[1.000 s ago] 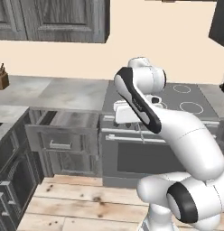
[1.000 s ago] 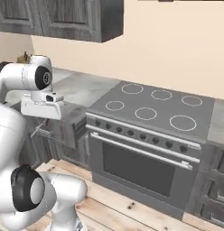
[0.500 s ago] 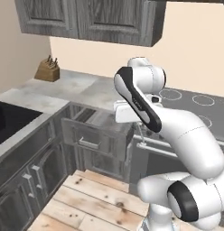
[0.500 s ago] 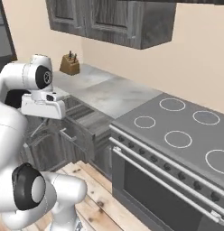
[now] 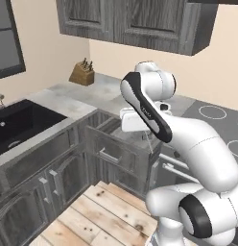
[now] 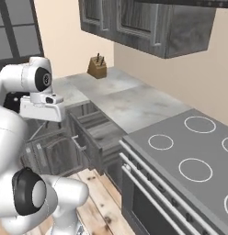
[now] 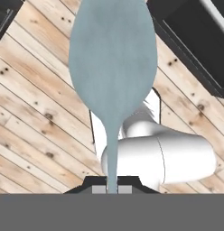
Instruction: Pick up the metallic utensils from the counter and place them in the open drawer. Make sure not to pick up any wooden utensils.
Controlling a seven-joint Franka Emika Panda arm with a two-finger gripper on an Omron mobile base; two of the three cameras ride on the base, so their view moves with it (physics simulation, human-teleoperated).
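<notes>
My gripper (image 7: 112, 189) is shut on the thin handle of a silver-grey metal spoon (image 7: 112, 58), whose bowl points away from the hand over the wooden floor. In the left base view the gripper (image 5: 144, 132) hangs over the right part of the open drawer (image 5: 113, 140), near its front. The drawer (image 6: 94, 125) is dark grey wood-grain with a silver bar handle and stands pulled out under the marbled counter (image 6: 129, 102). The wooden utensils are out of view.
A knife block (image 5: 82, 74) stands at the counter's back corner. A black sink (image 5: 22, 120) lies to the left and a stove top (image 6: 189, 153) with its oven to the right. Wall cabinets (image 6: 148, 25) hang above. Plank floor lies in front of the drawer.
The whole picture has shifted, so the base has moved: the drawer and counter now sit nearer and the sink has come into view. The gripper stays shut on the spoon.
</notes>
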